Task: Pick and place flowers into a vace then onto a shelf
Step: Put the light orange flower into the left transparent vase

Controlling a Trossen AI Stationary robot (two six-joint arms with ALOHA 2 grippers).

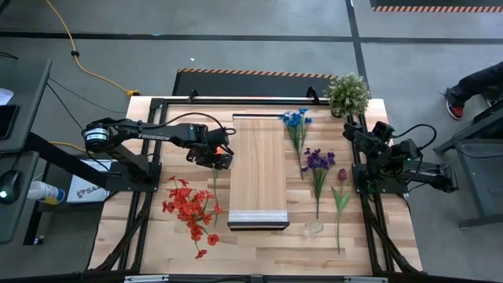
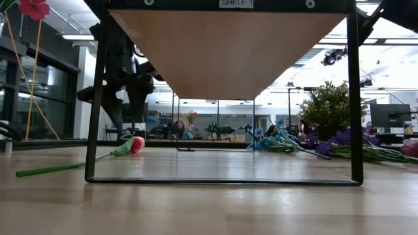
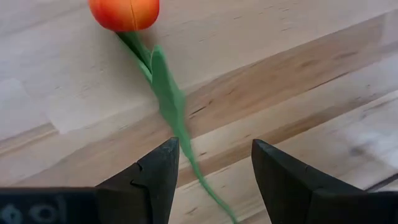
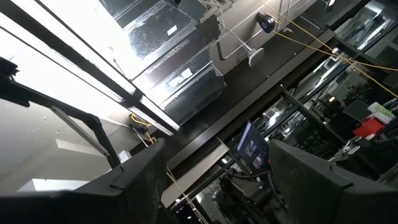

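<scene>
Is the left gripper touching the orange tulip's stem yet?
Apart. The left wrist view shows the left gripper open, its fingers astride the orange tulip's green stem, with bare wood showing between the stem and each finger.

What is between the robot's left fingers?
The orange tulip's green stem runs between the left gripper's open fingers, untouched, over bare table. The left wrist view shows it.

Overhead camera looks straight down; low camera sits at desk (image 1: pixel 259 251) level, both showing the raised light-wood shelf (image 1: pixel 258 169).
</scene>
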